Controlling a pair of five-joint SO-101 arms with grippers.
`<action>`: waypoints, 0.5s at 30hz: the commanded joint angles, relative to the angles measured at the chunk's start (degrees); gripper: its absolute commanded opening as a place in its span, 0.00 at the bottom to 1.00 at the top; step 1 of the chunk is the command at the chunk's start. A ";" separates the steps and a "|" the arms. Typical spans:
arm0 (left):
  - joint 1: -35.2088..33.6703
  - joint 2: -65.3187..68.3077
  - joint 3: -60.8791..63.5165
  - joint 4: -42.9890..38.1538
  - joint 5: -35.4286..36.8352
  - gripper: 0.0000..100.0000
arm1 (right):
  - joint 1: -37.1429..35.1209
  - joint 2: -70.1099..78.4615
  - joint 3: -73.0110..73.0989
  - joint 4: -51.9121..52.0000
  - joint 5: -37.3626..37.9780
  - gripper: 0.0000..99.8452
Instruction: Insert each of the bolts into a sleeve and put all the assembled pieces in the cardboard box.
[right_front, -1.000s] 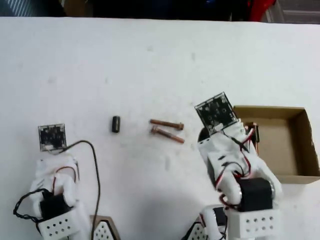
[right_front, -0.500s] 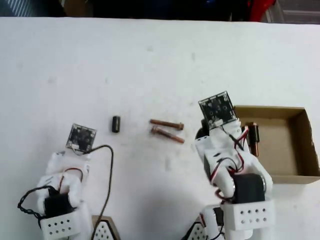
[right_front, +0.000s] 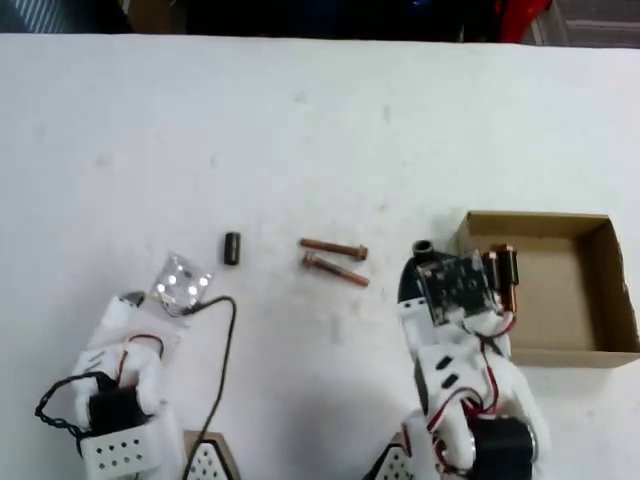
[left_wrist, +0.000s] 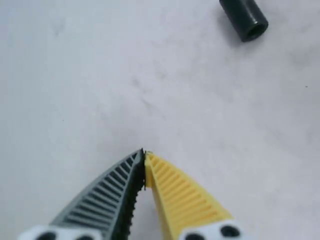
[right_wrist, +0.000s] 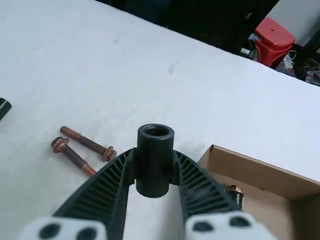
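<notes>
Two bolts (right_front: 333, 248) (right_front: 336, 269), one loose sleeve (right_front: 232, 249), second sleeve (right_wrist: 155, 137) in right pincer (right_wrist: 154, 156); left pincer (left_wrist: 144, 152) clenched.

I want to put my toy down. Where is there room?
The far half of the table, beyond the loose sleeve and bolts, is bare. So is the patch between left arm and right arm. Crowded: bolts, right tool, box.

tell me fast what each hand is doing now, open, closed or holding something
Left hand: closed, holding nothing.
Right hand: closed on a black sleeve.
</notes>
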 joint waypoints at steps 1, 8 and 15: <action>0.40 -0.48 -8.62 3.43 -4.84 0.02 | 3.12 -5.41 1.23 -1.63 -0.53 0.02; 0.31 4.97 -18.02 5.10 -12.04 0.02 | 3.47 -5.32 6.77 -6.37 -0.53 0.02; 0.48 29.85 -36.31 5.27 -11.87 0.02 | 4.00 -5.41 12.75 -11.47 -0.53 0.02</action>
